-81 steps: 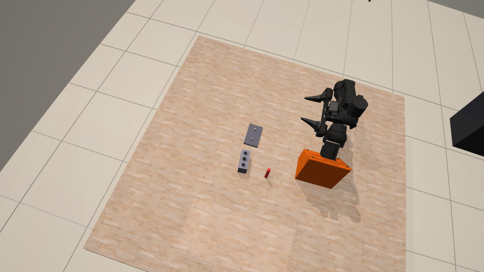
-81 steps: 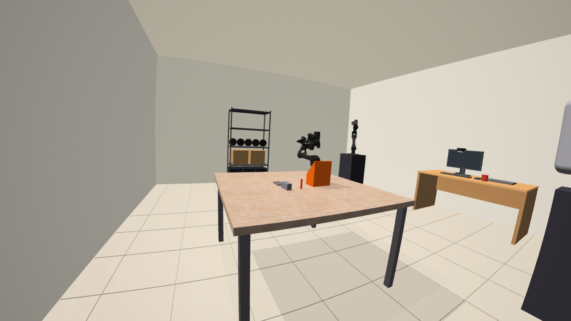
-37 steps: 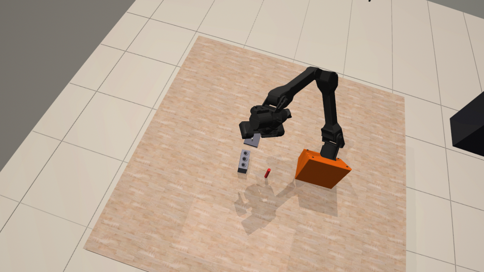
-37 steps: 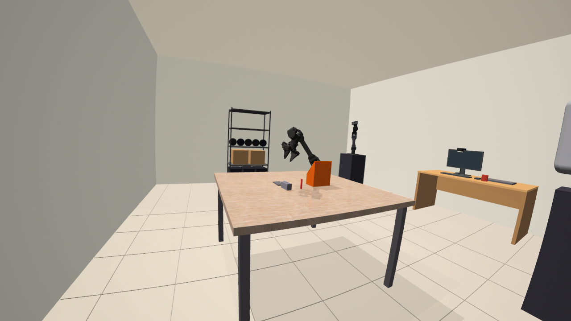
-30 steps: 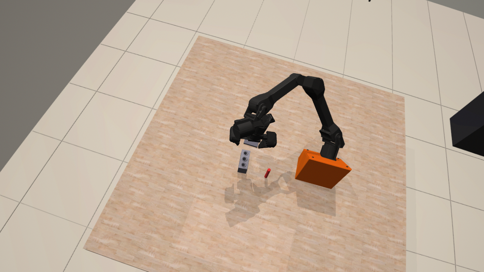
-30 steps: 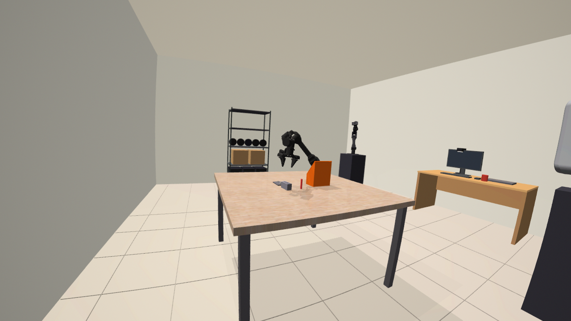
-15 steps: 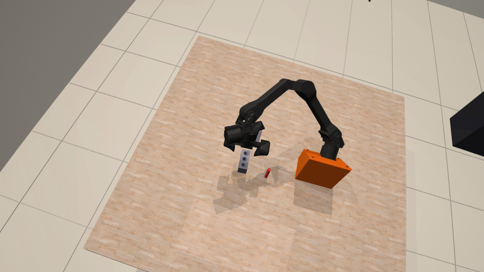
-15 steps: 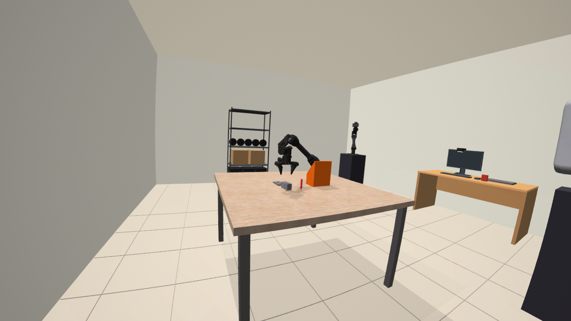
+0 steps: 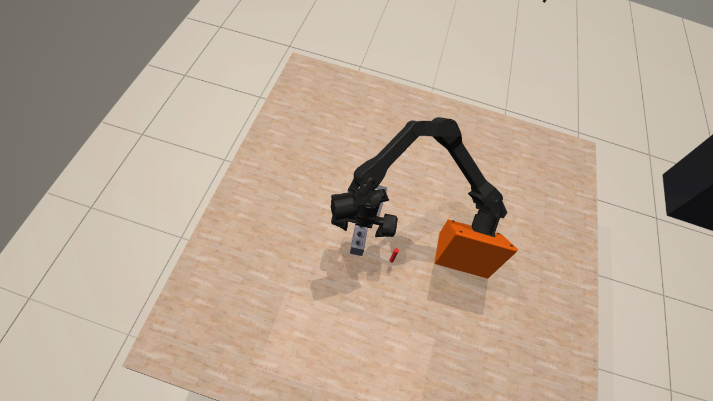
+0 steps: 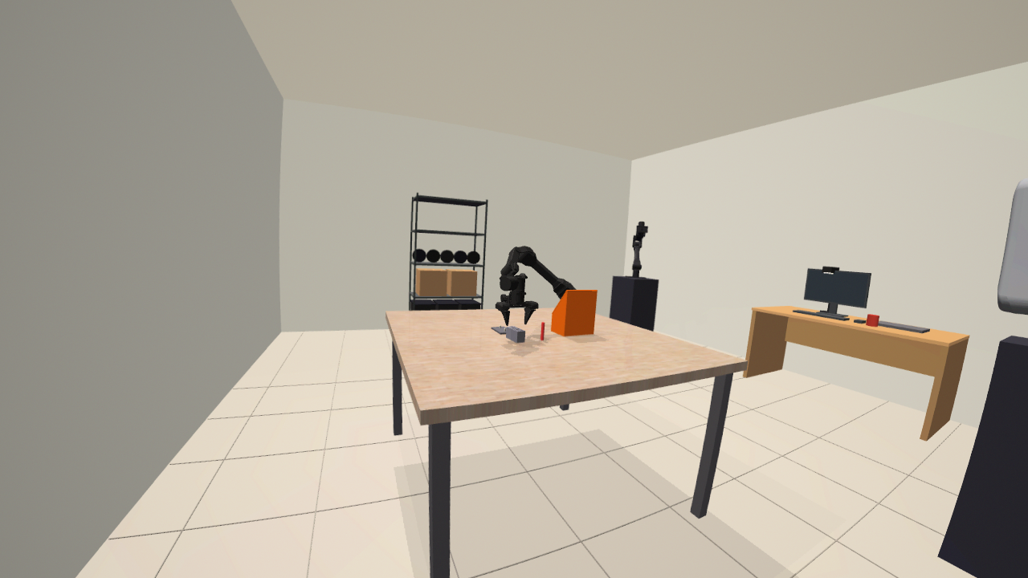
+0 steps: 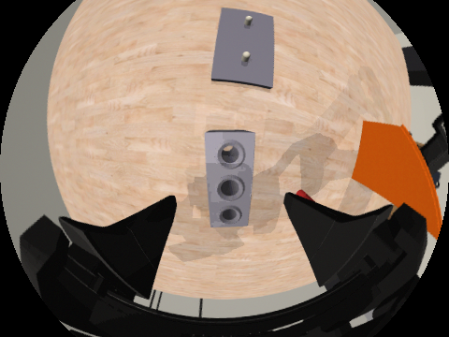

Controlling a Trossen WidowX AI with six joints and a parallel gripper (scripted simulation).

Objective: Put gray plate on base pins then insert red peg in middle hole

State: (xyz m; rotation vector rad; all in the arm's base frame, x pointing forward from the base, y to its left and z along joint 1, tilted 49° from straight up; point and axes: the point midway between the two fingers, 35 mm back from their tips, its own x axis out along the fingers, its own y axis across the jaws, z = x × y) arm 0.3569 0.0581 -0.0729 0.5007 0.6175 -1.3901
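The gray plate [image 9: 356, 251] [image 10: 515, 335] [image 11: 213, 206], a thick block with three holes in a row, lies on the table. My gripper [image 9: 362, 227] [image 10: 516, 323] [image 11: 231, 200] is open and empty above it, with one finger out to each side of the plate in the wrist view. The flat gray base [image 10: 498, 330] [image 11: 229, 47] lies apart, beyond the plate's far end. Its two pale pins stand bare; the arm hides most of it in the top view. The red peg [image 9: 394, 255] [image 10: 542, 331] stands upright beside the plate. In the wrist view the right finger mostly hides it.
The orange block [image 9: 470, 254] [image 10: 581, 314] [image 11: 398, 164] under the arm's mount stands on the wooden table [image 9: 224, 299] [image 10: 575, 366], on the peg's side of the plate. The black arm [image 9: 389, 152] arches from it to the gripper.
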